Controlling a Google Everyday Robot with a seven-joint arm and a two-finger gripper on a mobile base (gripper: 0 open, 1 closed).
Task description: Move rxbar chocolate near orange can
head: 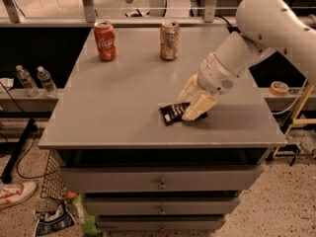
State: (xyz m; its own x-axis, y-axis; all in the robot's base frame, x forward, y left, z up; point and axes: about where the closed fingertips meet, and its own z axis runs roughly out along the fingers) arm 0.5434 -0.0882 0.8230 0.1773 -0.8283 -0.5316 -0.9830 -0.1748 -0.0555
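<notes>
**Claw over the bar, right of its middle, orange can far behind**

Claw (pixel 193 102) sits low on the grey bench (pixel 108 112), near the front edge and right of centre, at the end of a thick white arm (pixel 261 28) reaching in from the right. Its two cream fingers (pixel 198 107) look slightly parted, one toward the back and one toward the front. They seem to straddle rather than clamp.

The rxbar chocolate (pixel 172 113) lies flat on the bench, between the claw's fingers, sticking out on both sides. Its dark wrapper points left to right, the right end tipped a little toward the back. That right end shows past the nearer finger, so the grip falls across the bar's short width near its middle.

The orange can (pixel 169 40) stands upright near the far edge, well apart from the bar and almost straight behind it. A red cola can (pixel 104 40) stands further left along the same far edge.

Judging by this, the grasp is not yet made. Once the bar is held, the carry runs straight back across open bench, stopping short of the can.
</notes>
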